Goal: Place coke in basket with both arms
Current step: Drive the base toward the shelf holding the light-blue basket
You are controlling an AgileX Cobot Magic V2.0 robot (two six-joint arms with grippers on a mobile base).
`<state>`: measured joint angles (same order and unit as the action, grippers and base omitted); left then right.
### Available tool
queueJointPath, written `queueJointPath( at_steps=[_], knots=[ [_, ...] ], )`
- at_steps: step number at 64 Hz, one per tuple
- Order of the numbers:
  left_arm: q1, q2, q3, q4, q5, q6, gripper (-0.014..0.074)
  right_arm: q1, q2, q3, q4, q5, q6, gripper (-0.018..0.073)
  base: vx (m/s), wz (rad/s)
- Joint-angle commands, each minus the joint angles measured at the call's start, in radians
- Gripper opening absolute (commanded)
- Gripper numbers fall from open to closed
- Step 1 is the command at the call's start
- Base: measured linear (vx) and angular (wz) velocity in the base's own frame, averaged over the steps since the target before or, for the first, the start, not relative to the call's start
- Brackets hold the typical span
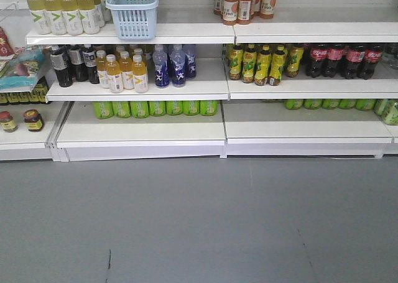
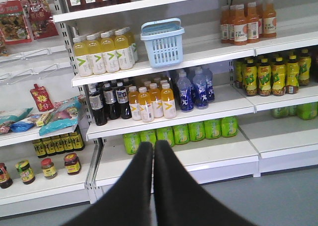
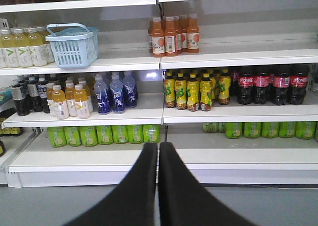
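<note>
The light blue slotted basket (image 1: 132,12) stands on the upper shelf beside pale yellow bottles. It also shows in the left wrist view (image 2: 163,43) and the right wrist view (image 3: 74,46). No red coke can shows in any view. My left gripper (image 2: 153,144) is shut and empty, held back from the shelves above the floor, below and just left of the basket. My right gripper (image 3: 158,145) is shut and empty, also back from the shelves, well right of the basket. Neither arm shows in the front view.
Dark cola bottles with red labels (image 1: 345,60) stand on the middle shelf at right, next to yellow-green bottles (image 1: 261,64). Orange bottles (image 1: 245,3) stand above, blue bottles (image 1: 173,65) at centre, green cans (image 1: 155,108) low down. Grey floor (image 1: 199,221) lies in front.
</note>
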<state>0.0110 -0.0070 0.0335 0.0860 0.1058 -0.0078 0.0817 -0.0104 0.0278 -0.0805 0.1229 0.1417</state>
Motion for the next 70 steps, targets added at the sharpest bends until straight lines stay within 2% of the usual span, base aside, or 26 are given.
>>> queueJointPath(
  at_steps=[1,70],
  knots=[
    [-0.001,-0.02,-0.004,0.0,-0.068,-0.002,-0.0006,0.0,-0.018,0.011,-0.01,-0.078,-0.005,-0.0009,0.0,0.0],
    [-0.001,-0.02,-0.004,0.0,-0.068,-0.002,-0.0006,0.0,-0.018,0.011,-0.01,-0.078,-0.005,-0.0009,0.03,-0.01]
  ],
)
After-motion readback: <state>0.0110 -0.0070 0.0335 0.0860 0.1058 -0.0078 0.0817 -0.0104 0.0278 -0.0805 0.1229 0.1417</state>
